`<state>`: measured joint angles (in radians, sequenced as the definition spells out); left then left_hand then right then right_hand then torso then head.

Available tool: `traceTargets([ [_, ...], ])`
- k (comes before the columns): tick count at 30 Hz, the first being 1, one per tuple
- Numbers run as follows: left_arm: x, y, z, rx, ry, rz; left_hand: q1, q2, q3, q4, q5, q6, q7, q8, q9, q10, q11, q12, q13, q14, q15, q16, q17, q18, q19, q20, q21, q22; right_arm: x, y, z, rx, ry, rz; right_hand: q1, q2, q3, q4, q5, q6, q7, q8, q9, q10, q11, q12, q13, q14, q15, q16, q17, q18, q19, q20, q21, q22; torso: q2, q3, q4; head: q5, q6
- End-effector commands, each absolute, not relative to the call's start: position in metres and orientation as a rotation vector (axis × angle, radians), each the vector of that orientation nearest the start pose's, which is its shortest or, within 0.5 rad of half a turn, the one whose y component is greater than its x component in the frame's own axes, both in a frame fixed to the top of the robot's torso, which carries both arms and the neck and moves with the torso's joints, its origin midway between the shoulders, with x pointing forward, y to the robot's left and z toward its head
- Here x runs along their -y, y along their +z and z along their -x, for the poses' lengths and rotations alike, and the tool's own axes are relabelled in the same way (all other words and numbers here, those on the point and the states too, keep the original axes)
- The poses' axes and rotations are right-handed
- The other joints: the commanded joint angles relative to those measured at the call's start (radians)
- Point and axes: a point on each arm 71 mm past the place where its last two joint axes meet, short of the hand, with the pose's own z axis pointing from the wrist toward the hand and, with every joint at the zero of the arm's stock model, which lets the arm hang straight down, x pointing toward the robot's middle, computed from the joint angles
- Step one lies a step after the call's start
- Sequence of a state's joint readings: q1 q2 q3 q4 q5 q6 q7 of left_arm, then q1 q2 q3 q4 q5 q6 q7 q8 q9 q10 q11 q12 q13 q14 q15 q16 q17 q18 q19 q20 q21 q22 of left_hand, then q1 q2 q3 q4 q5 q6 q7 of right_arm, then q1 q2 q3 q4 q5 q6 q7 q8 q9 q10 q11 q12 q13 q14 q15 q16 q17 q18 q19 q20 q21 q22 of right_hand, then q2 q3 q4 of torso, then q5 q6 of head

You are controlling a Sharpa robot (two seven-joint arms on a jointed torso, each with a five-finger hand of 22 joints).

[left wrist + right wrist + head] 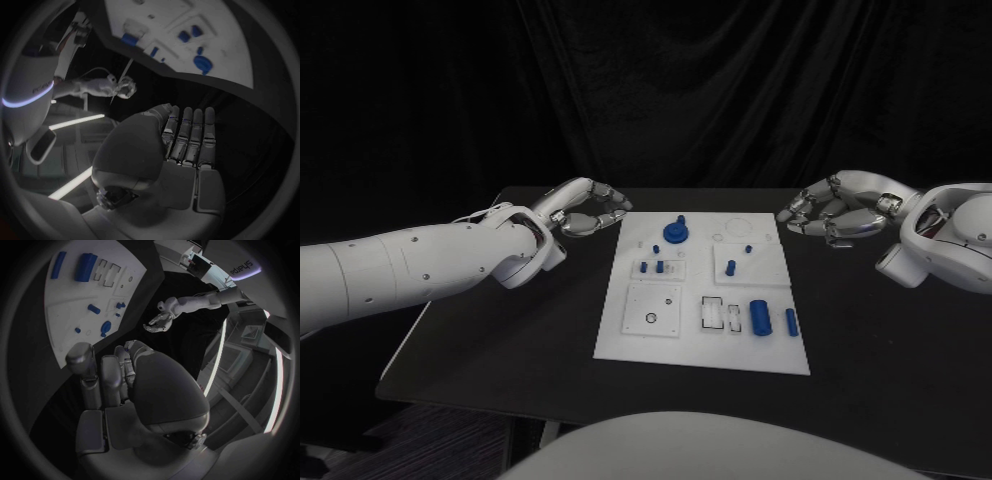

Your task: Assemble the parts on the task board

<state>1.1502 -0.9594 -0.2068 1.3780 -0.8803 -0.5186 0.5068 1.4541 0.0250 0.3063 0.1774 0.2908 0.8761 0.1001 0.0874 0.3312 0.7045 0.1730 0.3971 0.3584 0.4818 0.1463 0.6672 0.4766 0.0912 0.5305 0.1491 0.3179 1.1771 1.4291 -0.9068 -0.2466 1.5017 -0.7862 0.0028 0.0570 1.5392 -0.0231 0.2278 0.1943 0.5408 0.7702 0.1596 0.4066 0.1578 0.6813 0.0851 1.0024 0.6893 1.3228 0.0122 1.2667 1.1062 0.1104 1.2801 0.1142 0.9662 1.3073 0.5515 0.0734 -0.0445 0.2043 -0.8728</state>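
Parts (760, 316) mostly lie loose on the board (629, 340), so nearly all the work is left, and the left hand (586, 210) and right hand (831, 212) hover beside it, curled and holding nothing.

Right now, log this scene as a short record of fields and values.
surface: black table
task board: white plate at the table's middle
parts: blue pieces on the board; large blue cylinder near the right edge, blue knob at the far end
left hand: beside the board's far left corner, fingers curled, holds nothing
right hand: beside the far right corner, fingers curled, holds nothing
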Motion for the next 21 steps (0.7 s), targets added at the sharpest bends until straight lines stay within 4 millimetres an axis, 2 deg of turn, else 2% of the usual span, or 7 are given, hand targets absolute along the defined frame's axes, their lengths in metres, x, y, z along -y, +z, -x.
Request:
traceTargets([
  [1,-0.29,-0.226,-0.452,-1.298,-1.438,0.521,-0.022,0.014,-0.02,0.04,0.038,-0.015,-0.01,-0.012,-0.021,-0.034,-0.006,-0.002,-0.027,-0.023,-0.006,-0.065,-0.064,-0.008,-0.035,-0.005,-0.061,-0.047,0.234,-0.169,-0.494,-2.05,0.779,-0.05,0.03,-0.008,0.054,-0.033,-0.109,0.0,0.008,-0.008,-0.007,-0.015,0.004,-0.04,-0.034,-0.027,0.005,-0.03,-0.045,0.024,-0.03,0.004,-0.045,0.083,0.002,-0.0078,0.009,0.008,0.0],
  [9,-0.28,-0.221,-0.43,-1.212,-1.748,0.802,-0.052,0.023,-0.112,0.107,0.068,-0.13,0.004,-0.02,-0.112,-0.226,-0.013,-0.041,-0.146,-0.188,-0.008,-0.296,-0.271,-0.017,-0.161,-0.002,-0.258,-0.266,0.226,-0.188,-0.496,-1.986,0.564,0.164,-0.005,-0.064,0.15,-0.076,-0.178,-0.023,0.02,-0.029,-0.022,-0.08,0.026,-0.131,-0.109,-0.029,0.02,-0.023,-0.07,0.023,-0.03,0.017,-0.04,0.085,0.009,-0.0226,0.0388,-0.024,0.0],
  [10,-0.28,-0.221,-0.428,-1.208,-1.769,0.82,-0.105,0.037,-0.155,0.114,0.098,-0.246,0.016,-0.023,-0.151,-0.343,-0.042,-0.1,-0.19,-0.356,-0.023,-0.473,-0.371,-0.012,-0.317,-0.014,-0.263,-0.47,0.225,-0.191,-0.496,-1.971,0.541,0.184,-0.016,-0.076,0.159,-0.083,-0.195,-0.043,0.021,-0.038,-0.027,-0.119,0.036,-0.16,-0.126,-0.049,0.028,-0.035,-0.091,0.027,-0.047,0.022,-0.065,0.078,0.012,-0.0291,0.0489,-0.037,0.0],
  [13,-0.28,-0.221,-0.425,-1.2,-1.817,0.858,-0.183,0.079,-0.228,0.114,0.096,-0.556,-0.003,-0.041,-0.244,-0.549,-0.11,-0.234,-0.278,-0.465,-0.058,-0.625,-0.455,0.011,-0.478,-0.026,-0.291,-0.821,0.224,-0.2,-0.496,-1.915,0.48,0.245,-0.028,-0.096,0.166,-0.104,-0.225,-0.094,0.02,-0.06,-0.038,-0.249,0.067,-0.221,-0.154,-0.155,0.054,-0.106,-0.203,0.044,-0.137,0.042,-0.185,0.049,0.017,-0.0387,0.0645,-0.063,0.0],
  [14,-0.28,-0.22,-0.424,-1.197,-1.829,0.866,-0.189,0.087,-0.243,0.113,0.093,-0.578,-0.012,-0.048,-0.253,-0.564,-0.116,-0.242,-0.286,-0.47,-0.065,-0.637,-0.461,0.017,-0.493,-0.028,-0.293,-0.867,0.224,-0.204,-0.496,-1.899,0.464,0.263,-0.029,-0.096,0.166,-0.107,-0.226,-0.097,0.021,-0.06,-0.039,-0.256,0.068,-0.222,-0.155,-0.157,0.055,-0.105,-0.204,0.044,-0.14,0.044,-0.186,0.049,0.02,-0.0457,0.0751,-0.078,0.0],
  [18,-0.28,-0.22,-0.422,-1.19,-1.847,0.884,-0.191,0.12,-0.315,0.112,0.075,-0.684,-0.054,-0.062,-0.292,-0.615,-0.165,-0.276,-0.319,-0.482,-0.127,-0.667,-0.477,0.04,-0.527,-0.067,-0.308,-1.065,0.226,-0.215,-0.496,-1.852,0.437,0.292,-0.032,-0.097,0.164,-0.126,-0.232,-0.111,0.022,-0.06,-0.04,-0.316,0.07,-0.237,-0.168,-0.181,0.052,-0.103,-0.222,0.051,-0.16,0.049,-0.201,0.047,0.026,-0.0548,0.0887,-0.1,0.0],
  [21,-0.281,-0.22,-0.421,-1.193,-1.846,0.893,-0.207,0.157,-0.404,0.112,0.022,-0.741,-0.112,-0.067,-0.311,-0.668,-0.218,-0.335,-0.342,-0.482,-0.184,-0.667,-0.477,0.036,-0.53,-0.132,-0.318,-1.177,0.228,-0.222,-0.496,-1.833,0.435,0.296,-0.046,-0.091,0.158,-0.129,-0.235,-0.115,0.027,-0.057,-0.04,-0.328,0.072,-0.234,-0.176,-0.172,0.057,-0.083,-0.21,0.047,-0.149,0.053,-0.177,0.053,0.03,-0.0618,0.095,-0.11,0.0],
])
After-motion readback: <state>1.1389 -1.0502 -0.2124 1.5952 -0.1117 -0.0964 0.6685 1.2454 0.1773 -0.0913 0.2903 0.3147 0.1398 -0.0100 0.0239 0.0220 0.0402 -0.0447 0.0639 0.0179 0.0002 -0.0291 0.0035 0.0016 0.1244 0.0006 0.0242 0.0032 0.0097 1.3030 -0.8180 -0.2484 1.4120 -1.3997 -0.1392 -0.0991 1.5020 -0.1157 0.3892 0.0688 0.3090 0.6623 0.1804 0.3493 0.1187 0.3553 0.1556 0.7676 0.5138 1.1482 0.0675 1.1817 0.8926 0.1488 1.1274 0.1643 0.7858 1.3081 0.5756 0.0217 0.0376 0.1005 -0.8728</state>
